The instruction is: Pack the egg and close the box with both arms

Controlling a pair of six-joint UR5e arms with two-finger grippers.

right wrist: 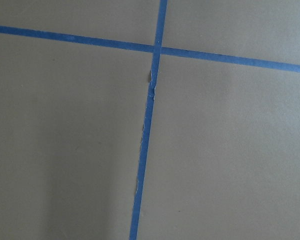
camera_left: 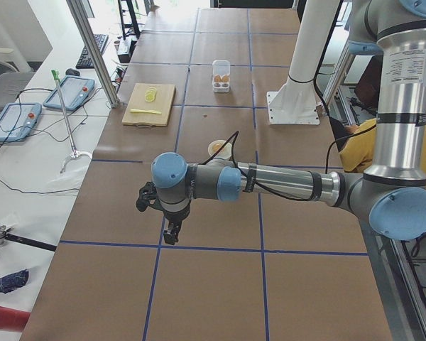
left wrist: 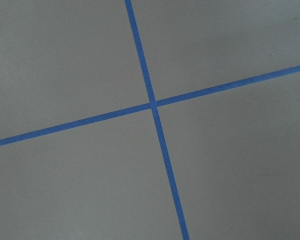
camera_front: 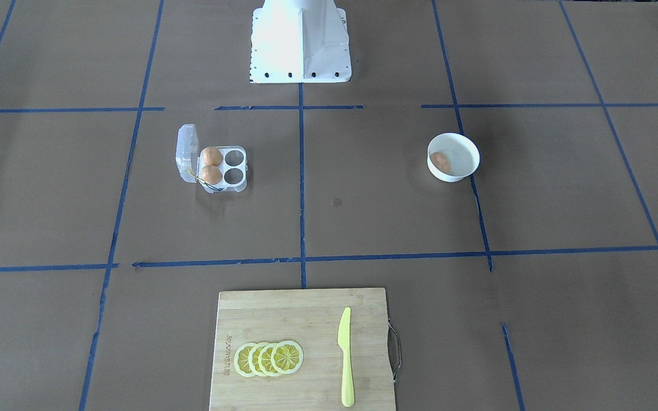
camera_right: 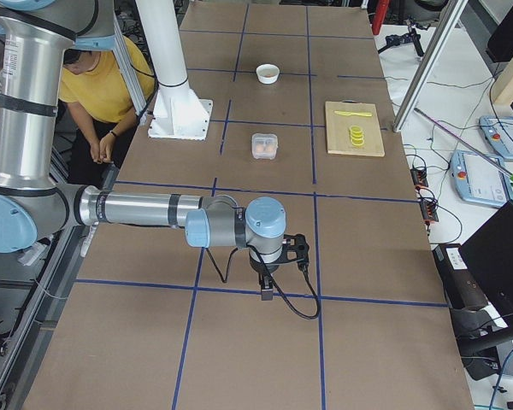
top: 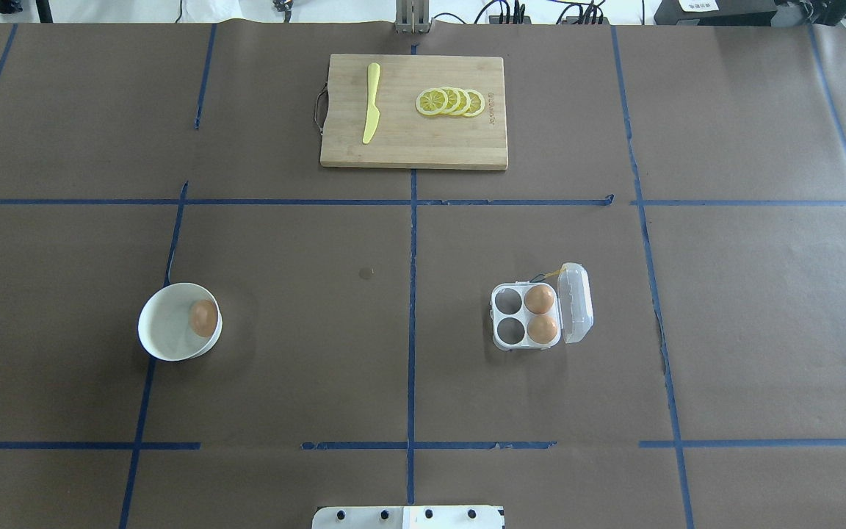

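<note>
The egg (camera_front: 440, 162) lies in a round white bowl (camera_front: 466, 149); it also shows in the overhead view (top: 203, 317). The box (camera_front: 235, 169) stands open, its clear lid (camera_front: 187, 153) tipped up, with two brown eggs in the cells next to the lid and two cells bare; it also shows in the overhead view (top: 510, 317). My left gripper (camera_left: 172, 234) hangs over bare table far from the bowl. My right gripper (camera_right: 267, 290) hangs over bare table far from the box. Both show only in the side views, so I cannot tell whether they are open or shut.
A wooden cutting board (top: 408, 147) with lemon slices (top: 451, 102) and a yellow knife (top: 371, 103) lies at the far middle. The white pedestal base (camera_front: 300, 43) stands at the robot's side. Blue tape lines cross the brown table. A person in yellow (camera_right: 107, 85) sits behind the robot.
</note>
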